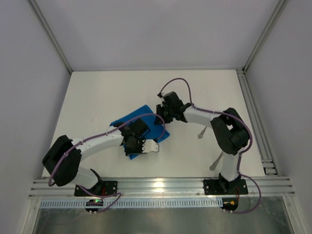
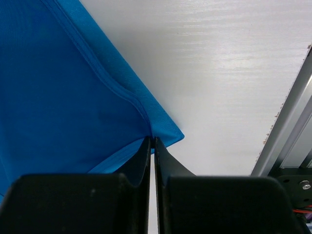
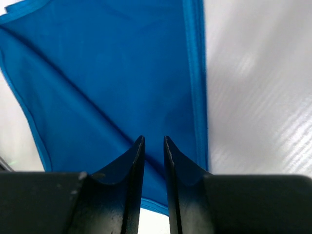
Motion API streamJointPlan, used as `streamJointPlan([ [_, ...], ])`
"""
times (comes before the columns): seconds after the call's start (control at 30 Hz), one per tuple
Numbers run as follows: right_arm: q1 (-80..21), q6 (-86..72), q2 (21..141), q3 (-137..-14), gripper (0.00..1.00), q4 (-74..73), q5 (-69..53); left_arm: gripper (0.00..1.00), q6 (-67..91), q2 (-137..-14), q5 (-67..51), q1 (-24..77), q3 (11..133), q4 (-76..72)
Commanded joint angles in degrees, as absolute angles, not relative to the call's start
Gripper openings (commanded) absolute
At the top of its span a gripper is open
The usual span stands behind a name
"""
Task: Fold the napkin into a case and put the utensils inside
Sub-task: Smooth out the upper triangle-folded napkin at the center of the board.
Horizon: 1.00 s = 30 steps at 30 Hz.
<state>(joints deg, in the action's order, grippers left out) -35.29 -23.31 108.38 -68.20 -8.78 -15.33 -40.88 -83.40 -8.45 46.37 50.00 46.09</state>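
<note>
Left gripper (image 2: 152,138) clamped shut on napkin (image 2: 58,97) corner; right gripper (image 3: 153,140) jaws barely parted astride its far edge, hold not determinable.
Napkin at table (image 1: 97,97) centre, apparently folded once; case unfinished; two utensils (image 1: 201,132) lie apart near right arm, not yet inserted.

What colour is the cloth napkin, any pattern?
The soft cloth napkin is plain bright blue; best in right wrist view.

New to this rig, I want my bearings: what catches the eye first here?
The bright blue napkin stands out on the white table. The left gripper is shut on one corner, the right gripper at the opposite side. Two silver utensils lie off to its right, untouched.
</note>
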Motion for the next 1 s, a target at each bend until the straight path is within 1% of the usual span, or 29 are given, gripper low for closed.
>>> streamJointPlan([
  [0.0,-36.12,-25.13,108.81,-71.01,0.25,-4.57,-17.49,0.0,-40.69,-81.12,-10.55,46.14,49.13,48.77],
  [0.1,-36.47,-26.01,111.17,-72.94,0.24,-4.04,-18.02,0.0,-40.87,-81.38,-10.55,46.14,48.43,49.13],
  [0.27,-36.39,-28.56,114.69,-74.18,0.19,-7.21,-13.8,0.0,-41.13,-82.44,-11.42,46.14,47.55,49.75],
  [0.63,-36.3,-28.48,116.37,-76.11,0.17,-9.31,-12.83,0.0,-41.22,-83.58,-9.58,46.14,46.14,47.73],
  [0.73,-36.3,-26.29,113.48,-76.03,0.18,-9.67,-13.97,0.0,-40.25,-83.76,-9.4,45.97,46.32,45.97],
  [0.87,-36.12,-23.38,106.8,-75.85,0.24,-11.51,-15.99,0.0,-39.12,-83.67,-9.49,45.01,46.49,44.83],
  [0.97,-35.6,-20.92,100.74,-73.84,0.29,-15.54,-16.35,0.0,-38.24,-82.97,-9.32,44.04,46.67,43.77],
])
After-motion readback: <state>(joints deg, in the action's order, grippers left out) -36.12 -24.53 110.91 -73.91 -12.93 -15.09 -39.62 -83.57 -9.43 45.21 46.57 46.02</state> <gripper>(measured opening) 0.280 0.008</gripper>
